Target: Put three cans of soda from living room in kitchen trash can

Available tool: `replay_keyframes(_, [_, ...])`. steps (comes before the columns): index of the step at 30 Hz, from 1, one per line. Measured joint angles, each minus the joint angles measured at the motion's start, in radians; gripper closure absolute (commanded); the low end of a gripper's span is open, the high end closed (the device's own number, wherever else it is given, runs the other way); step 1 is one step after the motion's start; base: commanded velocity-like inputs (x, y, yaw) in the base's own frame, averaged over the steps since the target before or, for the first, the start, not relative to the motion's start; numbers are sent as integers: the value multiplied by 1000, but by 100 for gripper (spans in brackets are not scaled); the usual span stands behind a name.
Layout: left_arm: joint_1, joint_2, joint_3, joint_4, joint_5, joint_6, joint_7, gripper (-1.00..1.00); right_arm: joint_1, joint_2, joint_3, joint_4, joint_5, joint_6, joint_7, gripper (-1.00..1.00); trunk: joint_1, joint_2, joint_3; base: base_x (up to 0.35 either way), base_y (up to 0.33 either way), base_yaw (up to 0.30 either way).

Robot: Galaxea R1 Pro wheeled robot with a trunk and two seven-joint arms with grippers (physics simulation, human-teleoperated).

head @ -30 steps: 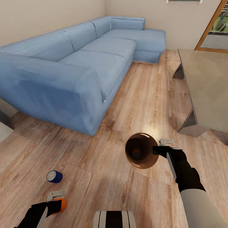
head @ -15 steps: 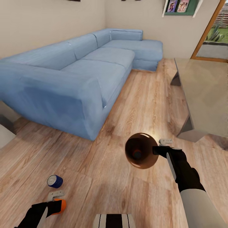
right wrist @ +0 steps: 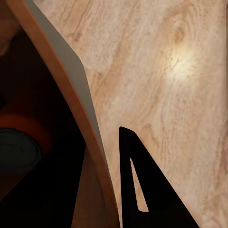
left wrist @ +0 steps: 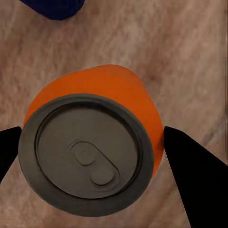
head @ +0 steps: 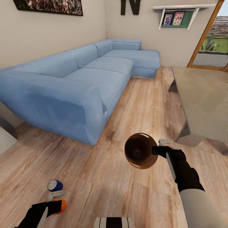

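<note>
the right claw pinches the rim of the copper-brown trash can, holding it up above the wooden floor with its mouth toward the head camera. inside its dark glossy hollow lies one orange soda can, seen end-on; the right wrist view shows the same can dim in the shadow, with one black finger outside the bin wall (the other finger shows dark inside the bin).

the left claw is closed around a second orange soda can, low near the floor. in the left wrist view the two black fingertips stand on either side of that can, whose grey lid and pull tab face the lens; whether both tips touch the can's sides cannot be told for certain, though they sit right against its outline.

just beyond the left claw the dark blue soda can stands upright on the floor, silver top toward the camera, near the held orange one but apart from it.

farther out, the light-blue corner sofa runs along the wall, with the glass tabletop at the right, a black letter n and a crowd photo on the walls.
</note>
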Motion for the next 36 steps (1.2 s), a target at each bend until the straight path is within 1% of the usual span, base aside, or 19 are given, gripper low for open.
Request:
replay_keyframes(25, [-6, -3, 0, -13, 5, 7, -6, 100, 0, 0, 0, 0, 1, 0, 0, 100, -11, 6, 97, 0, 0, 0])
replay_keyframes(36, [-6, -3, 0, -16, 6, 6, -6, 100, 0, 0, 0, 0, 3, 0, 0, 100, -11, 6, 97, 0, 0, 0])
